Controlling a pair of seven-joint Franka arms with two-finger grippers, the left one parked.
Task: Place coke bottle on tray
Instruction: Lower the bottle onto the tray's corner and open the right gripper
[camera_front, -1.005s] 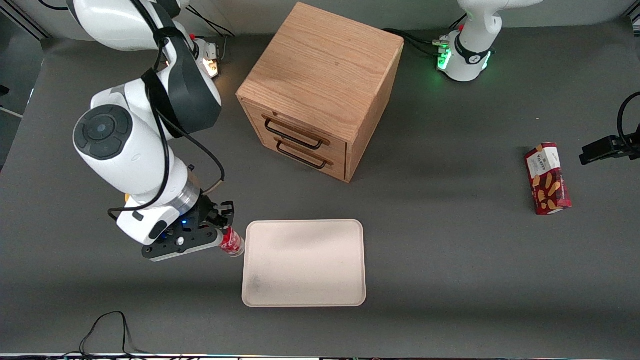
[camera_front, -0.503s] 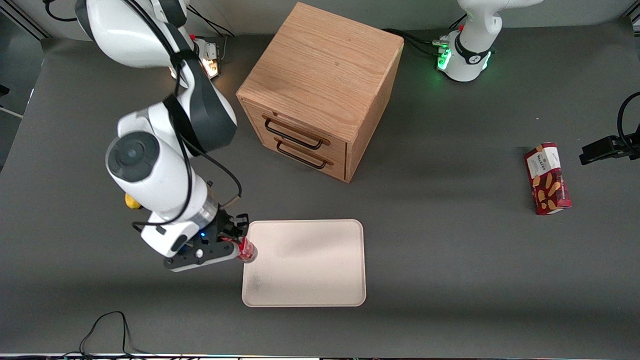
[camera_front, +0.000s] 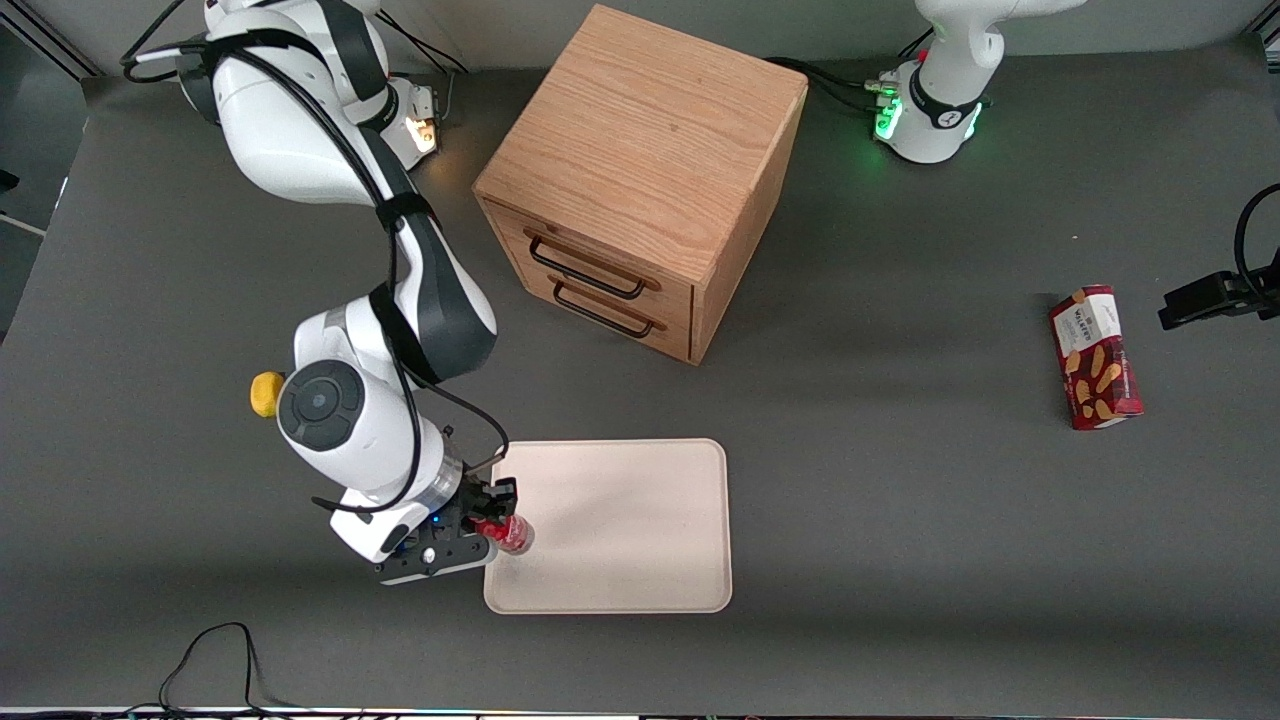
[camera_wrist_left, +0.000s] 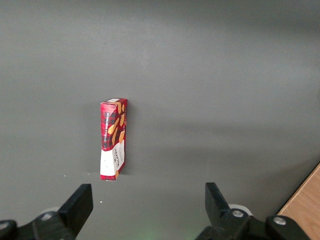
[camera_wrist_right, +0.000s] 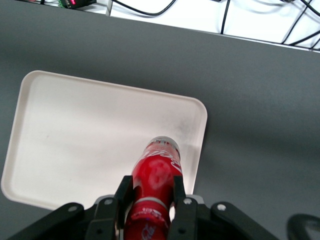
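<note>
- Surface (camera_front: 900, 560): dark grey mat, carries everything; cables trail off the edge nearest the front cam.
- Wooden drawer cabinet (camera_front: 640, 180): biggest item, two drawers w/ black handles, both look closed. Stands farther from the front cam than the tray, well apart from it, so prob. not in the way.
- Right arm: reaches out from its base, elbow bent, wrist angled down so the hand hangs over the tray's edge toward the working arm's end. Pose looks like a carry turning into a set-down, judging by how low the hand seems.
- Tray (camera_front: 640, 540): cream-white, flat, low rim, faint grey smudge in the corner near the bottle. Nothing lies on it yet; lots of room, so placement shouldn't need precision.
- Biscuit box (camera_front: 1095, 358): red, lying flat toward the parked arm's end, well apart from the tray. Not part of the job.
- Gripper (camera_front: 492, 527): at the tray's rim, just over the smudged corner.
- Fingers (camera_wrist_right: 176, 192): clamped on the bottle's body, one each side, which keeps it from rolling or slipping while carried.
- Coke bottle (camera_wrist_right: 156, 182): red, white script, held w/ clear base pointing out past the fingertips over the tray. Can't tell if it touches the tray; likely still in the air.
- Small yellow object (camera_front: 265, 393): on the surface beside the arm, too small to ID.
</note>
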